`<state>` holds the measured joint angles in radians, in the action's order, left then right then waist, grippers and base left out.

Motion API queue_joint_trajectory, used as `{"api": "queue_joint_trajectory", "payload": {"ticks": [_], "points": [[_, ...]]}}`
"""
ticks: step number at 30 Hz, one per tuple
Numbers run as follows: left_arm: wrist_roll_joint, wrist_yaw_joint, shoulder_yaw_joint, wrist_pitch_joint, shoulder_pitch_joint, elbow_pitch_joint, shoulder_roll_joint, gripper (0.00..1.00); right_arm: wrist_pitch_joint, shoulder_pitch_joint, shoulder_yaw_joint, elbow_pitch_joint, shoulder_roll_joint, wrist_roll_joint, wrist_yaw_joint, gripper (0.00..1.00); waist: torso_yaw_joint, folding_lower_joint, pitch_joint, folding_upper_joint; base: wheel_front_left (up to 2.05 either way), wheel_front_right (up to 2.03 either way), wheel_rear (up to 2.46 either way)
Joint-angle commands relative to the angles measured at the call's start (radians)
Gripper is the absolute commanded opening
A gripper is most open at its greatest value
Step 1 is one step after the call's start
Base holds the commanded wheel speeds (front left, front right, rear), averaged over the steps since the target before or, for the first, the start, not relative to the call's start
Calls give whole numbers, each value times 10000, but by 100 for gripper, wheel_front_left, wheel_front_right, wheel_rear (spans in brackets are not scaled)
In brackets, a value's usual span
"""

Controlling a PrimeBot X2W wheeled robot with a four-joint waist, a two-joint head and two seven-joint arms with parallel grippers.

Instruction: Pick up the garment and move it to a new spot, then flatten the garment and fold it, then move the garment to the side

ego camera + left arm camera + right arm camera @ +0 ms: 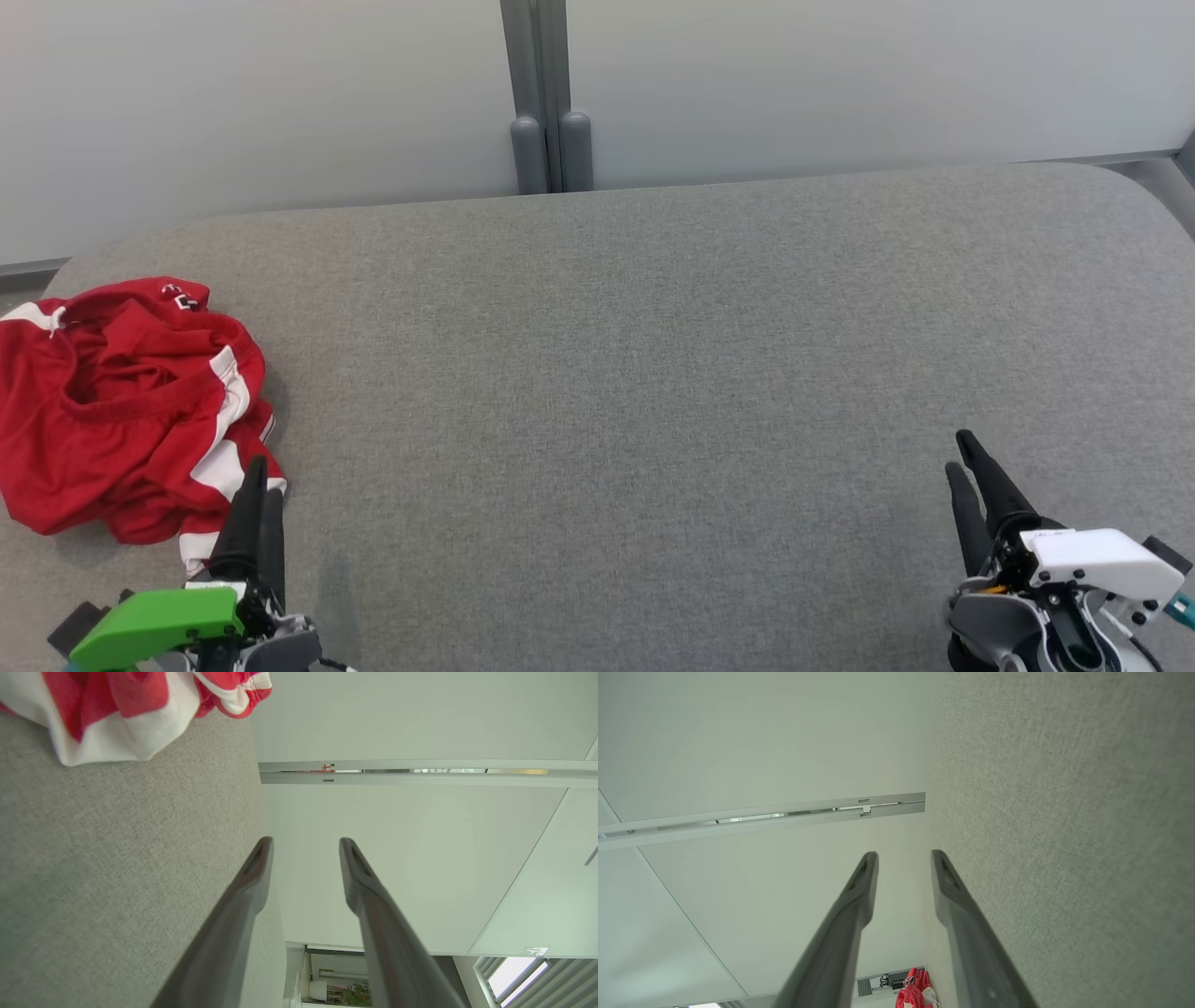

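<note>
Currently we see the crumpled red fabric garment with white stripes (121,401) at the left end of the grey woven cushion (607,373). Our left gripper (261,471) hovers just beside it, fingers parted, empty; our right gripper (958,453), well apart, likewise.

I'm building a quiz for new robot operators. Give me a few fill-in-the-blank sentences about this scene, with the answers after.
1. The crumpled garment is ____ with white stripes.
2. It lies on a ____ padded surface.
3. Of the left gripper and the right gripper, the ____ one is nearer the garment.
4. Both stand with jaws ____, gripping nothing.
Missing words: red; grey; left; open.
</note>
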<state>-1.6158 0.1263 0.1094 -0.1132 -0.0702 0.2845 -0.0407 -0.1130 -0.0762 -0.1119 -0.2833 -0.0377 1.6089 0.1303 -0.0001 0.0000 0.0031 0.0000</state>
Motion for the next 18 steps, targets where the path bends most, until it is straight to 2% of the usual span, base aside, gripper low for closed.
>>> {"api": "queue_joint_trajectory", "payload": {"ticks": [1,10,18], "points": [[19,0,-28,36,24,13,3,100,35,27,34,-5,3,-9,0,100,-1,0,1,0,0,0,0],[469,6,-152,483,187,-26,-11,100,484,156,306,191,-15,-334,1,100,-17,0,-71,0,0,0,0],[1524,-6,-107,849,272,-106,-23,100,851,235,427,373,-30,-1439,1,100,-18,0,-127,0,0,0,0]]}}
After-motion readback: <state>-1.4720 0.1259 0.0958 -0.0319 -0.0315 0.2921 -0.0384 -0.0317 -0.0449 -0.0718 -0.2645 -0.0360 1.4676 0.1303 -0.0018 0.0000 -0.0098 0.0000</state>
